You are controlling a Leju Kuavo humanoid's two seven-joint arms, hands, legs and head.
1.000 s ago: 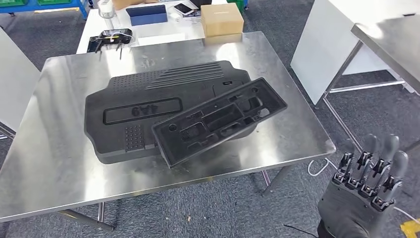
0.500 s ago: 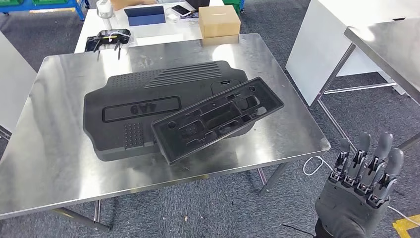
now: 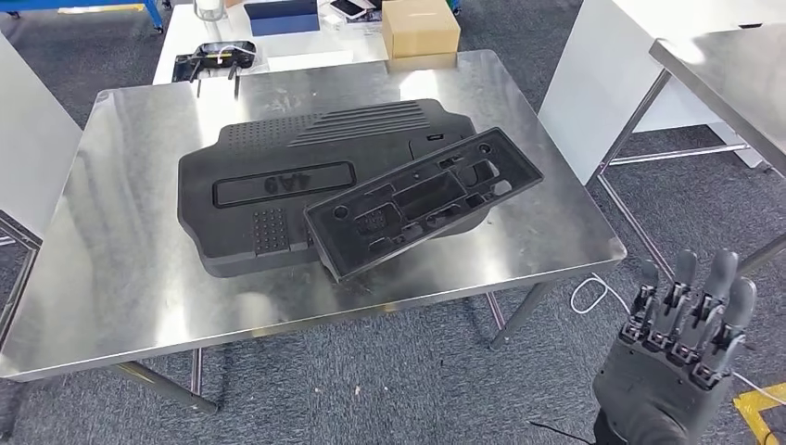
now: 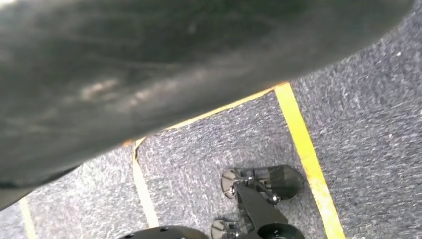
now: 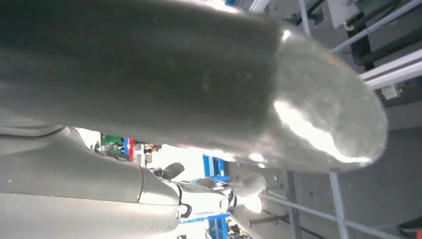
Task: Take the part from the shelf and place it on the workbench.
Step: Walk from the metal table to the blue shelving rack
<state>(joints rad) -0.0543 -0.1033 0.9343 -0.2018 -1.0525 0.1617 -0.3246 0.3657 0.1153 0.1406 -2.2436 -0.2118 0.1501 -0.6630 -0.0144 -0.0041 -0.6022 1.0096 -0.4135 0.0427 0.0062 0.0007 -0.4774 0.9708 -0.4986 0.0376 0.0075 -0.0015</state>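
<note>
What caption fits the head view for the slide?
Two black moulded parts overlap on the steel workbench; right hand raised, empty, beside it.

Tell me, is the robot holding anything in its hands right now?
The right hand holds nothing; its fingers stand straight and apart, off the table. Both black parts lie on the table untouched. The left hand is empty too.

Beyond the far edge of the steel desk (image 3: pixel 111 278) stands a white table (image 3: pixel 278 46) carrying a cardboard box (image 3: pixel 420 26), a dark blue tray (image 3: pixel 282 17) and a black device (image 3: pixel 215 58), while another steel table (image 3: pixel 732 65) stands at the right on grey carpet (image 3: pixel 389 389), a white cable (image 3: pixel 593 295) lying near it.
</note>
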